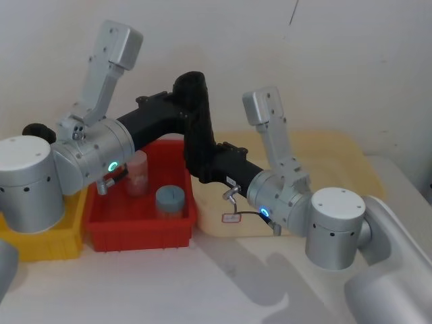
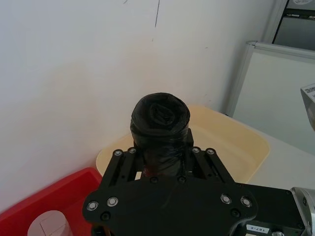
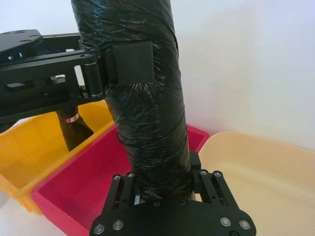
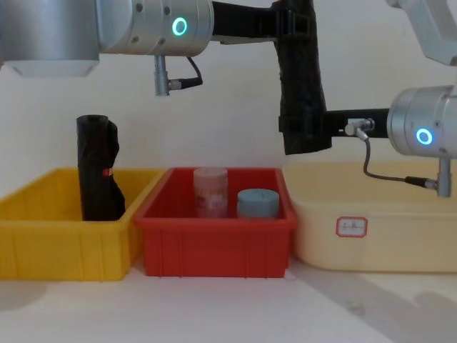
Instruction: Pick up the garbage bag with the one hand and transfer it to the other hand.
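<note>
The garbage bag [image 4: 300, 86], a wrinkly black roll, hangs upright in the air above the gap between the red bin and the cream bin. My left gripper [image 4: 289, 21], on the arm with the green-cyan ring, is shut on its upper part; one finger pad [image 3: 130, 61] presses into the film. My right gripper [image 4: 314, 132], on the blue-ring arm, is shut on its lower part, its fingers [image 3: 202, 179] flanking the roll. In the head view the garbage bag [image 1: 196, 115] stands between the left gripper [image 1: 179, 111] and the right gripper [image 1: 202, 165]. Its top end [image 2: 160, 113] rises past the left gripper [image 2: 162, 157].
A yellow bin [image 4: 43, 207] at the left holds another black roll with a red mark [image 4: 96, 168]. The red bin [image 4: 214, 243] in the middle holds a pink jar [image 4: 211, 191] and a grey-blue capped jar [image 4: 257, 203]. The cream bin [image 4: 400, 236] stands at the right.
</note>
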`<control>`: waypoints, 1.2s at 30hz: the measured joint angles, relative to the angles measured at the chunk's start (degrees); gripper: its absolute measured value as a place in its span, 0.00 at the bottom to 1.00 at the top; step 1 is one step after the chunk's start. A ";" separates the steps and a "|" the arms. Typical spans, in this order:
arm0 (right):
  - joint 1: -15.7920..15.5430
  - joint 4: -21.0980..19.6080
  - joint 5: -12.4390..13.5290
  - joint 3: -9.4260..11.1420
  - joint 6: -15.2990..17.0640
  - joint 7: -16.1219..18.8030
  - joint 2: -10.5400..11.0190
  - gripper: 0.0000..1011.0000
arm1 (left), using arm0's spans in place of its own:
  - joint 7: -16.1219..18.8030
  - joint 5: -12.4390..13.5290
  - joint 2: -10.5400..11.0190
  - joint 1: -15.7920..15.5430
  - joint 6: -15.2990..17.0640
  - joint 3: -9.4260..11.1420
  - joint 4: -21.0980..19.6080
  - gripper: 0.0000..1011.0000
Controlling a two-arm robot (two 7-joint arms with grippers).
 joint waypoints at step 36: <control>-0.69 3.56 2.72 6.78 0.98 -5.83 -0.77 0.53 | 1.54 -3.77 3.88 3.90 2.35 -4.04 -6.17 0.99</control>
